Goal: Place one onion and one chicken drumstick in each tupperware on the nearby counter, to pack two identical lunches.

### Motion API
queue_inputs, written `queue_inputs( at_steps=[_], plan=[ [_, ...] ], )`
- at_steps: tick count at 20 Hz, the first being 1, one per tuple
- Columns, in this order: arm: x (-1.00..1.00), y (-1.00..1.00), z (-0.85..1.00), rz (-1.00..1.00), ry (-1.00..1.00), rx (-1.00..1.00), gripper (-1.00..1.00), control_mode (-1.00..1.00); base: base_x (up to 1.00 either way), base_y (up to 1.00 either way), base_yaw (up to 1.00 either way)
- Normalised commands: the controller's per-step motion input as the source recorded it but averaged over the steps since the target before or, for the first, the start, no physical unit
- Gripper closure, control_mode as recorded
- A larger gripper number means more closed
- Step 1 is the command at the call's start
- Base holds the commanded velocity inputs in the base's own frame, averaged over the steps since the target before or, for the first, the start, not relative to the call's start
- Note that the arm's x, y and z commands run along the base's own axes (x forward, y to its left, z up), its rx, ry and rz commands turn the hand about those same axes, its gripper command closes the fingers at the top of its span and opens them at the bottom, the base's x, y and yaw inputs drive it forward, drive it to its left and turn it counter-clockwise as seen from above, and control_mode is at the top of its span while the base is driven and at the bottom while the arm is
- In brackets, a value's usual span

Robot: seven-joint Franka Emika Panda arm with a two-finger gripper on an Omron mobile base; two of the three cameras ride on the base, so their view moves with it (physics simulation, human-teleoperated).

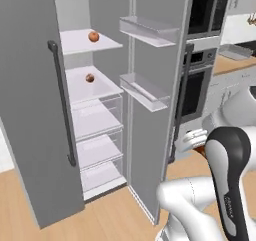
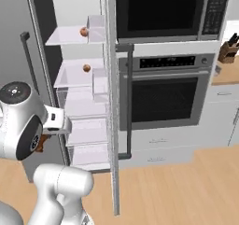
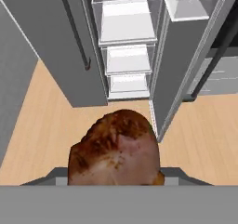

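Note:
A reddish-brown chicken drumstick (image 3: pixel 116 148) bulks large at the bottom of the hand view, thick end up. My gripper (image 3: pixel 114 174) is shut on it and its fingertips are hidden behind the meat. In the left base view the gripper (image 1: pixel 196 145) hangs low in front of the open fridge, with a brown bit of drumstick (image 1: pixel 201 152) under it. One onion (image 1: pixel 93 36) (image 2: pixel 84 31) lies on the top fridge shelf. A second onion (image 1: pixel 90 78) (image 2: pixel 86 68) lies one shelf lower. A grey tupperware (image 1: pixel 233 52) rests on the wooden counter (image 1: pixel 227 66) far right.
One fridge door stands open: the left door (image 1: pixel 35 115) with its long handle is shut, and the right door (image 1: pixel 155 100) with white bins is open. The wall oven (image 2: pixel 163 98) and microwave (image 2: pixel 161 11) stand to the right, with a knife block (image 2: pixel 228 51) on the counter. Wooden floor (image 3: pixel 42 125) lies below.

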Motion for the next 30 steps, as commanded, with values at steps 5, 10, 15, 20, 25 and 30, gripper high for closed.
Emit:
queue_inputs(
  at_steps=[5, 10, 15, 20, 25, 30],
  plan=[
    [0.00, 0.00, 0.00, 0.00, 0.00, 0.00, 1.00, 1.00, -0.01, -0.98, -0.64],
    [0.00, 0.00, 0.00, 0.00, 0.00, 0.00, 1.00, 1.00, 0.19, -1.00, -0.62],
    [0.00, 0.00, 0.00, 0.00, 0.00, 0.00, 1.00, 1.00, 0.96, -0.62, -0.28],
    [0.00, 0.00, 0.00, 0.00, 0.00, 0.00, 1.00, 1.00, 1.00, -0.21, 0.03],
    [0.00, 0.00, 0.00, 0.00, 0.00, 0.00, 1.00, 1.00, 1.00, 0.02, 0.01],
    [0.00, 0.00, 0.00, 0.00, 0.00, 0.00, 1.00, 1.00, 1.00, 0.12, 0.00]
  ],
)
